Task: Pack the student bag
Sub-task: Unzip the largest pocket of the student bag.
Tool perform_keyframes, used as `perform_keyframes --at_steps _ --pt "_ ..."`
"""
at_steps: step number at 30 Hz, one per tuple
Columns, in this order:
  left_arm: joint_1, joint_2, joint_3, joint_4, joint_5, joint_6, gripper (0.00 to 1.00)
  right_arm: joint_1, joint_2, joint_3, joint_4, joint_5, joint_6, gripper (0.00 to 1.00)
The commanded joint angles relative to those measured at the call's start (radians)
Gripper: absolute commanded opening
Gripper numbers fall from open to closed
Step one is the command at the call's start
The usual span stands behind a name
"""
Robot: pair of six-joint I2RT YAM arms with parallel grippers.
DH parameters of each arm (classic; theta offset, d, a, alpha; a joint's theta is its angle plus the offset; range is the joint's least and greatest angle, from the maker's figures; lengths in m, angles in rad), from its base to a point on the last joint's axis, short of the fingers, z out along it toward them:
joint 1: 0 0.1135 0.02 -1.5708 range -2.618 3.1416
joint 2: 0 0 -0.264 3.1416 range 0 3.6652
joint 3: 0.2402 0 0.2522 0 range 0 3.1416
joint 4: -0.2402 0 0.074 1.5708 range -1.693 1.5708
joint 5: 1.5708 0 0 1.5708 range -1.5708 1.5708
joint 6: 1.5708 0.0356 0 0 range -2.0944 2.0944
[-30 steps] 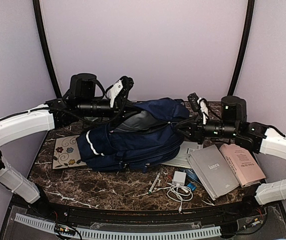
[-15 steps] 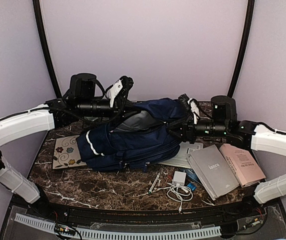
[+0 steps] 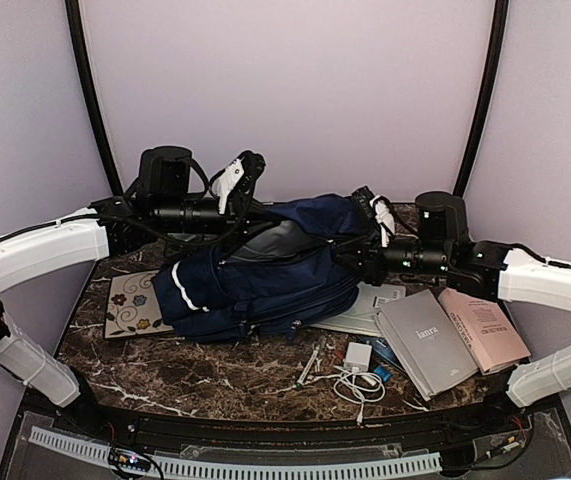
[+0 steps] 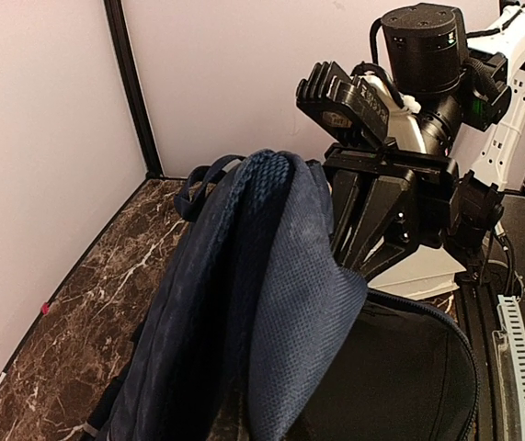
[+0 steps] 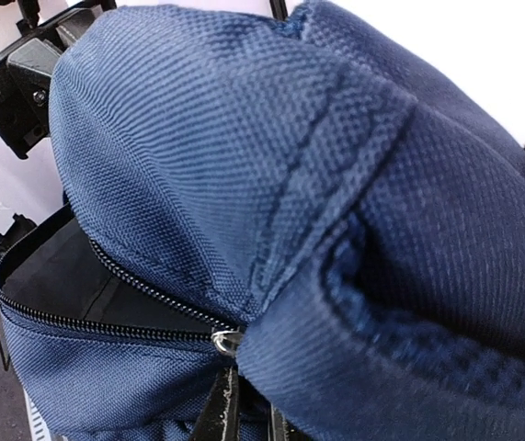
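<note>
The navy student bag (image 3: 265, 280) lies on its side mid-table, its main opening showing grey lining. My left gripper (image 3: 253, 217) is at the raised upper edge of the opening. In the left wrist view the bag's fabric (image 4: 280, 303) takes up the lower middle of the frame and hides the fingers. My right gripper (image 3: 353, 254) is pressed against the bag's right end. In the right wrist view its two dark fingertips (image 5: 222, 413) stand close together just below the silver zipper ring (image 5: 225, 342) at the end of the open zipper. The bag (image 5: 271, 184) fills that view.
Right of the bag lie a grey book (image 3: 427, 342), a pink book (image 3: 485, 328) and white papers (image 3: 365, 308). In front lie a white charger with cable (image 3: 358, 358) and a pen (image 3: 308, 368). A floral card (image 3: 135, 303) lies at the left.
My right arm has moved left and brought its gripper against the bag's right end. The left arm and the bag have stayed as they were.
</note>
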Motion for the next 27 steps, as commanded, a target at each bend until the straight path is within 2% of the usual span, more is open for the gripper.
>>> perform_keyframes --at_steps 1,10,21,27 --pt "0.003 -0.042 0.01 0.103 0.018 0.006 0.0 0.003 -0.032 0.022 -0.026 0.099 -0.008 0.0" --pt "0.002 -0.061 -0.003 0.091 0.007 0.038 0.0 -0.051 -0.064 0.011 -0.15 0.177 -0.002 0.0" --pt "0.002 -0.116 -0.044 0.15 0.104 0.051 0.0 -0.204 -0.127 -0.038 -0.226 0.133 0.023 0.0" --pt "0.003 -0.153 -0.057 0.188 0.229 0.043 0.0 -0.28 -0.13 -0.03 -0.262 0.114 -0.013 0.0"
